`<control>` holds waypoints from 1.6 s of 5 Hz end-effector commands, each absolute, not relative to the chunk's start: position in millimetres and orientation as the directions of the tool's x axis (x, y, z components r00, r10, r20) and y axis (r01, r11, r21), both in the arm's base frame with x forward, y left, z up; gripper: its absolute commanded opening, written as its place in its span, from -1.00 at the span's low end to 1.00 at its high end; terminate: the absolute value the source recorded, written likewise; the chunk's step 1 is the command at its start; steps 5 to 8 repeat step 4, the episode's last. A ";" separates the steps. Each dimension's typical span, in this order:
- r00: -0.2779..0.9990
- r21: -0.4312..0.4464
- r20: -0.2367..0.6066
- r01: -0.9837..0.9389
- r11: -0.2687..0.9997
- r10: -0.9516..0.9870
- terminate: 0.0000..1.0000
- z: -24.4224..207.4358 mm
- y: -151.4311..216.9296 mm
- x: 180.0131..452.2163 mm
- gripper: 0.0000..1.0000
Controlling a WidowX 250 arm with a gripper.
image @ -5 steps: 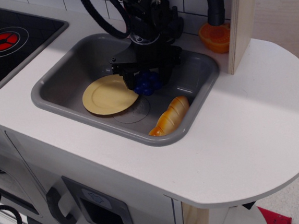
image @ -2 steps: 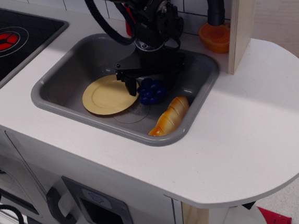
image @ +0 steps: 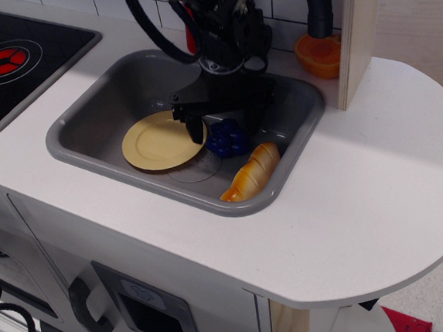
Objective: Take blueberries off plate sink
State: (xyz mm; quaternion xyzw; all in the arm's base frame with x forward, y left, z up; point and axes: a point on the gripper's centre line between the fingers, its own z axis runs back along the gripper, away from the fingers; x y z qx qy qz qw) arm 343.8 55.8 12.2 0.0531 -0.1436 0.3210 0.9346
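The blueberries (image: 228, 140), a dark-blue clump, lie on the floor of the grey sink (image: 88, 150), just right of the tan-yellow plate (image: 156, 141) and off it. The plate lies flat in the middle of the sink with nothing on it. My black gripper (image: 224, 124) hangs directly over the blueberries. Its fingers (image: 195, 128) stand apart on either side of the clump, so it is open and holds nothing.
A striped orange-yellow bread loaf (image: 253, 172) lies in the sink's front right corner, close to the blueberries. A black stovetop with a red ring (image: 4, 61) is at the left. An orange piece (image: 316, 55) and a wooden post (image: 359, 30) stand behind the sink at right.
The gripper carried the blueberries right, off the plate's edge, set them on the sink floor and let go.
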 end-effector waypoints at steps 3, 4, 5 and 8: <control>0.732 -0.103 0.367 -0.582 0.807 0.574 -1.00 97.5 78.8 342.7 1.00; 0.732 -0.103 0.367 -0.582 0.807 0.574 1.00 97.5 78.8 342.7 1.00; 0.732 -0.103 0.367 -0.582 0.807 0.574 1.00 97.5 78.8 342.7 1.00; 0.732 -0.103 0.367 -0.582 0.807 0.574 1.00 97.5 78.8 342.7 1.00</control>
